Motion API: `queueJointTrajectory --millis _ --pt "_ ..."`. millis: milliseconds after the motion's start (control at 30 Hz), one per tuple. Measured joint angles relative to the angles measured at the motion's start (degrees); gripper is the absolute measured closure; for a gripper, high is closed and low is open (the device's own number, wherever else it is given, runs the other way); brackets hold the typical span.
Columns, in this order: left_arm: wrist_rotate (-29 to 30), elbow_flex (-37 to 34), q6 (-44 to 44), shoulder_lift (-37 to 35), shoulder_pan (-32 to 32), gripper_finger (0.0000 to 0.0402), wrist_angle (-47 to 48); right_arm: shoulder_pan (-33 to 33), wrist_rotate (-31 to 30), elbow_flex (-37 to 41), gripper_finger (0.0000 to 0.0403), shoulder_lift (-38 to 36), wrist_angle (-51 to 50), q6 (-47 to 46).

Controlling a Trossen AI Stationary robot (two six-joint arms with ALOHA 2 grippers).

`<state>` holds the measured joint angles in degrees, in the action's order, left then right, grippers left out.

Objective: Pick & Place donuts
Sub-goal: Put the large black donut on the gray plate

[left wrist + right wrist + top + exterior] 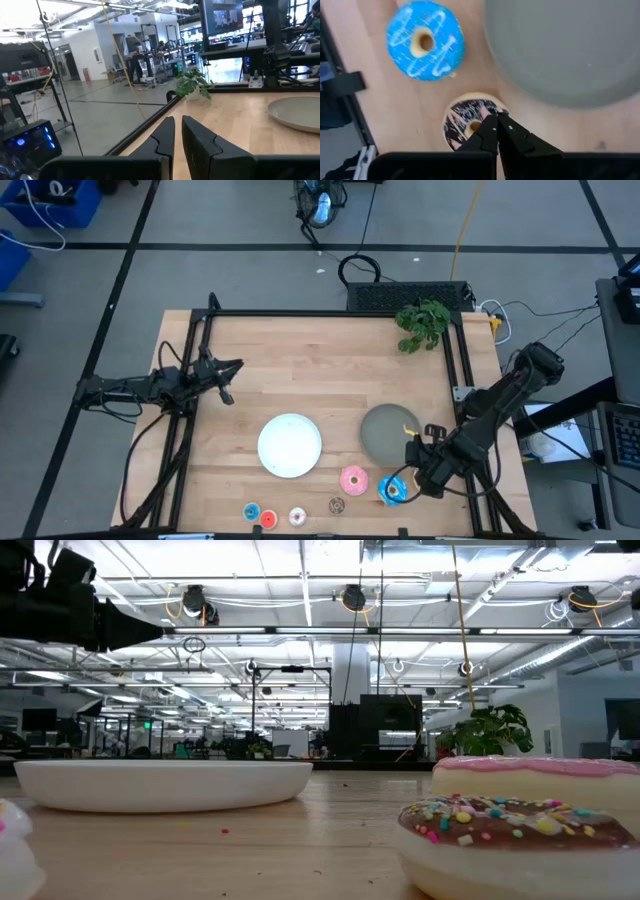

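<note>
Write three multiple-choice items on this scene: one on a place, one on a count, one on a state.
1. Which plate lies nearer the right gripper?
A. the white plate
B. the grey plate
C. both equally

2. How many mini donuts lie along the table's near edge?
A. two
B. six
C. four

3. How do the right gripper's fingers stand?
A. shut together above the chocolate donut
B. wide open
C. clamped on the blue donut

Key:
1 B: the high view shows the gripper at the grey plate's edge.
2 C: blue, red, white and brown.
3 A: the right wrist view shows the tips meeting over the donut.
</note>
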<state>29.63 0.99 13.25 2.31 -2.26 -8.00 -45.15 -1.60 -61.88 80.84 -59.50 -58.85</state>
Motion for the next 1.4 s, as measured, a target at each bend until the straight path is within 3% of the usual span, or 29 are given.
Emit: queueJointTrajectory --millis 167,267,600,767,1200,1400 --pt "-1.20 0.00 1.61 0.00 0.00 0.0360 0.40 0.00 0.39 3.77 0.0396 -0.02 0.27 -3.48" --pt "-1.55 0.00 2.13 0.00 -0.02 0.0360 0.58 0.02 0.40 5.50 0.0371 -0.02 2.89 -2.83" --pt "-1.53 0.00 1.28 0.00 -0.02 0.0360 0.60 -0.96 3.69 6.36 0.0209 -0.02 5.71 0.12" --pt "-1.53 0.00 1.38 0.00 -0.02 0.0360 0.58 -1.63 3.14 8.64 0.0158 -0.06 6.70 -0.49" --pt "-1.07 0.02 5.73 -0.02 0.00 0.0360 -0.82 -2.23 6.40 19.97 0.0147 -0.04 23.27 -4.18" --pt "-1.07 0.02 5.72 -0.02 0.00 0.0360 -0.82 -2.62 7.23 22.90 0.0147 -0.26 25.69 -6.23"
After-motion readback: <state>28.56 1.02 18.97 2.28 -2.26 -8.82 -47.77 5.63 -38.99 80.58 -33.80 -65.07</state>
